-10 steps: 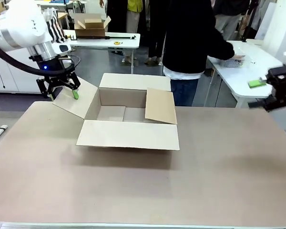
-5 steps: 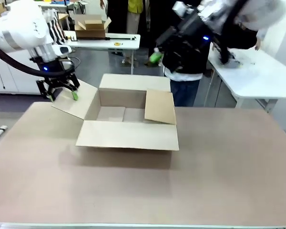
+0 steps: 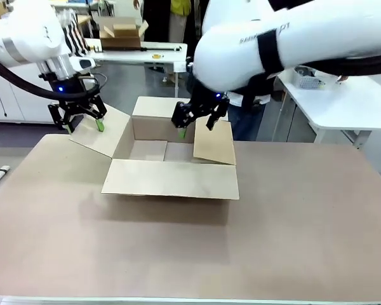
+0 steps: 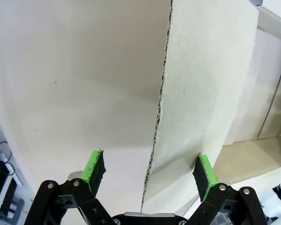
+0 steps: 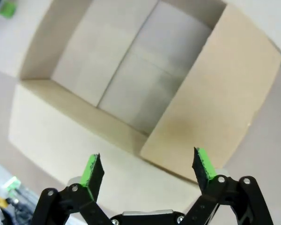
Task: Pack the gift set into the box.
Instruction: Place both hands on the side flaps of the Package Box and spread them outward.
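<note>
The cardboard box (image 3: 171,179) stands open, empty. Its nine-o'clock flap (image 3: 105,135) sits between the left gripper (image 3: 84,125)'s spread jaws. The right gripper (image 3: 195,127), jaws spread, hovers over the three-o'clock flap (image 3: 214,142). The arm lettering (image 3: 265,35) is unreadable.

No wording could be read anywhere at the shared counter. The single trace of print was a short line of small dark lettering on the white casing of the right arm (image 3: 305,44), where that arm reached over the box (image 3: 171,181). The line slanted along the curve of the link beside a black band. In the front view it was too small and soft to make out as words or numbers. The two wrist views offered no legible label, brand, number or sign.
</note>
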`<state>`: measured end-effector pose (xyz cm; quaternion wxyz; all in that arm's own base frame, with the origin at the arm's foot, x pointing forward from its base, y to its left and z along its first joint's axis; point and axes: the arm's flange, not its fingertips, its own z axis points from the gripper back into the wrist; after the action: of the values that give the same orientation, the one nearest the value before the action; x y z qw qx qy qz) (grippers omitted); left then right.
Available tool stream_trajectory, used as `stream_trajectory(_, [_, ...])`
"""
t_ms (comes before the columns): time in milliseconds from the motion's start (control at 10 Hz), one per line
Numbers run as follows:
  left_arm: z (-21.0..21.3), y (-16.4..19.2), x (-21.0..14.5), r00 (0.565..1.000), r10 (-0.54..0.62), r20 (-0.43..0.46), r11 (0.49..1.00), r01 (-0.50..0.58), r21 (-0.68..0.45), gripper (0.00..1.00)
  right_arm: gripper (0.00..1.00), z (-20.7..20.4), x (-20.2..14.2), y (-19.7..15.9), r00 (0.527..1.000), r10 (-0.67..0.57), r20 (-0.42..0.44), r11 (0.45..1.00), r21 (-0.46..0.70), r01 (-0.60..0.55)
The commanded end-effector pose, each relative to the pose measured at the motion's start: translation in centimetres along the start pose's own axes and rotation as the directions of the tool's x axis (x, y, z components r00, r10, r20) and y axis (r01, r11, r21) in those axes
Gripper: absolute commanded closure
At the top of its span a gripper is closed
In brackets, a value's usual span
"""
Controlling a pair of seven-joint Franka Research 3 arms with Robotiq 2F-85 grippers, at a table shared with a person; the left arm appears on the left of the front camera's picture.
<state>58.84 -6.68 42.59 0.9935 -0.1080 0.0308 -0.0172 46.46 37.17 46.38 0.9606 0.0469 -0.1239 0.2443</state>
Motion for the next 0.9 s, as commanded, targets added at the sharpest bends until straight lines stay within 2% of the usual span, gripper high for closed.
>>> stream_trajectory(0, [0.2,0.1,0.0,1.000,0.007,0.001,1.000,-0.007,0.015,0.00,0.00,2.1,0.2,-1.3,1.000,-0.023,-0.016,0.998,0.051,0.024])
stream_trajectory(300, [0.2,0.1,0.0,1.000,0.007,0.001,1.000,-0.007,0.015,0.00,0.00,2.1,0.2,-1.3,1.000,-0.023,-0.016,0.998,0.051,0.024])
stream_trajectory(400, [0.2,0.1,0.0,1.000,0.007,0.001,1.000,-0.007,0.015,0.00,0.00,1.0,0.5,-0.5,1.000,-0.028,-0.004,0.999,0.020,0.028])
stream_trajectory(500, [0.2,0.1,0.0,1.000,0.007,0.001,1.000,-0.007,0.015,0.00,0.00,0.1,2.1,1.3,0.992,-0.106,-0.070,0.985,-0.147,0.095])
stream_trajectory(700, [0.2,0.1,0.0,1.000,0.007,0.001,1.000,-0.007,0.015,0.00,0.00,-1.3,5.5,3.4,0.972,-0.191,-0.134,0.952,-0.267,0.150])
stream_trajectory(800, [0.2,0.1,0.0,1.000,0.007,0.001,1.000,-0.007,0.015,0.00,0.00,-2.2,6.4,3.7,0.953,-0.261,-0.154,0.913,-0.360,0.192])
